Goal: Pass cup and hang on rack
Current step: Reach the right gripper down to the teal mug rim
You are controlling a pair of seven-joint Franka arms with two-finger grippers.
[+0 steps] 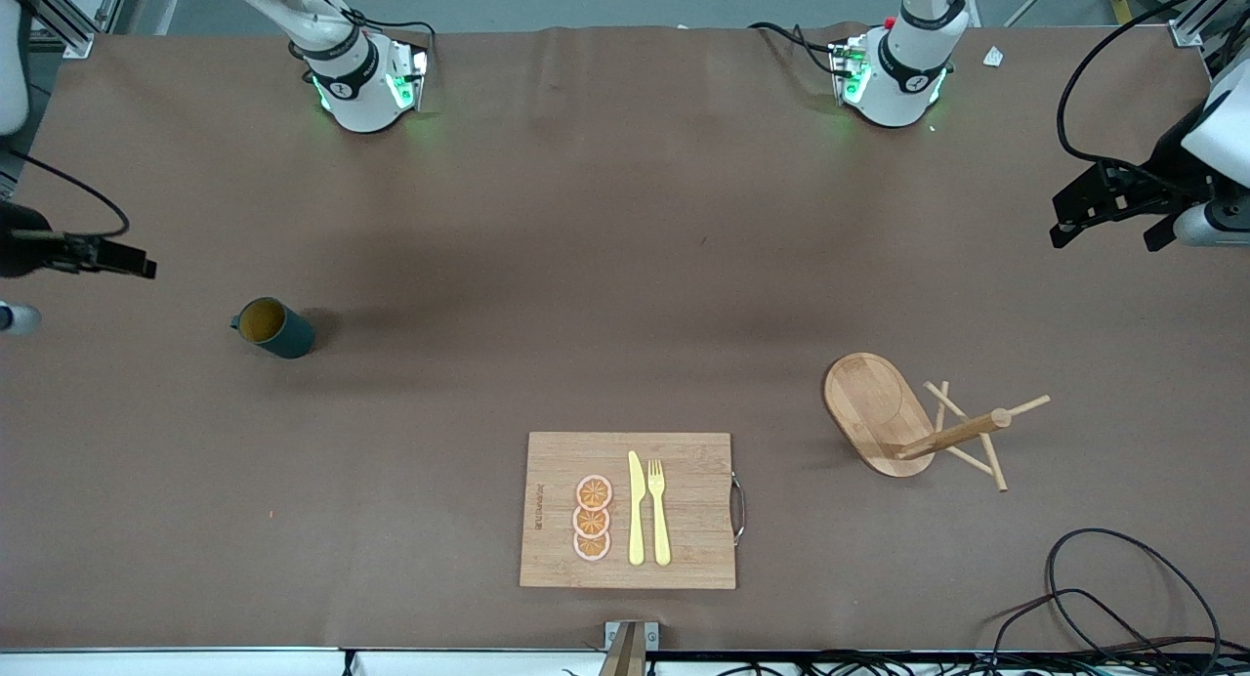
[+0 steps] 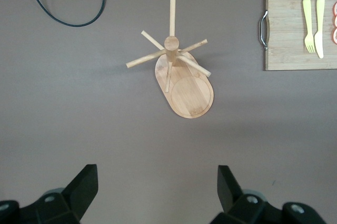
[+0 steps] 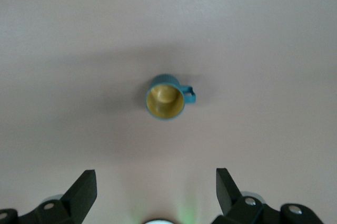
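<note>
A brown table [image 1: 547, 266] fills the scene, both arms' bases along its top edge in the front view. The right gripper [image 3: 155, 190] hangs above the right arm's end of the table, jaws wide apart and empty. The cup [image 1: 274, 327] stands upright below it, mouth up, handle toward that same end; only the right wrist view shows its yellow inside straight down. A cutting board [image 1: 630, 510] with a knife [image 1: 636, 508], a fork [image 1: 659, 510] and orange slices [image 1: 593, 518] lies nearest the camera. The rack [image 1: 903, 420] stands upright toward the left arm's end, its oval base running lengthwise toward the camera. The left wrist view looks down its post onto the radiating pegs. The left gripper [image 2: 158, 190] hovers above that end, jaws apart, empty.
</note>
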